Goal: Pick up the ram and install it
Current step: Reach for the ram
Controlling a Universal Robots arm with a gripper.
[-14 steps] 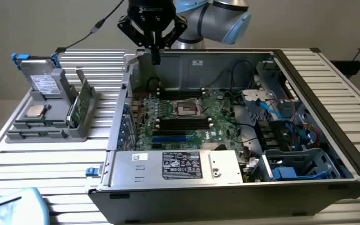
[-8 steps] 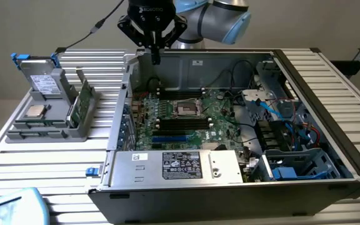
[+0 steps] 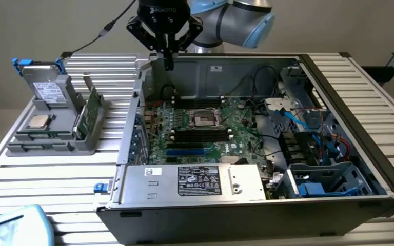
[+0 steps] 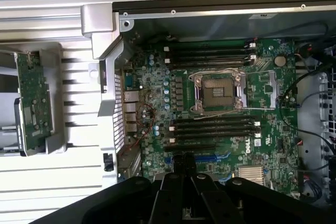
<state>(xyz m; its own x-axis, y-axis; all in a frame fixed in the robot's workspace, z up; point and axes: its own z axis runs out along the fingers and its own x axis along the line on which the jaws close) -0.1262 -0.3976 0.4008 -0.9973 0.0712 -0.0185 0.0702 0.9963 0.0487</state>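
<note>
The ram (image 3: 87,110) is a narrow green stick standing on edge in a grey holder (image 3: 59,147) at the exterior view's left, outside the computer case; the wrist view shows only part of the holder, with a larger green card standing in it. My gripper (image 3: 168,60) hangs high over the case's back corner nearest the holder, fingers shut with nothing between them. In the wrist view the gripper (image 4: 184,162) closes to a single black tip over the green motherboard (image 4: 152,150). Black memory slots (image 3: 198,135) (image 4: 212,127) lie on either side of the processor socket (image 4: 218,93).
The holder also carries a small silver processor chip (image 3: 38,121) and a grey drive with blue clips (image 3: 46,84). Inside the open case (image 3: 361,128) sit a power supply (image 3: 190,182), loose cables (image 3: 307,120) and a blue drive cage (image 3: 320,184). The case stands on a slatted metal table (image 3: 46,179).
</note>
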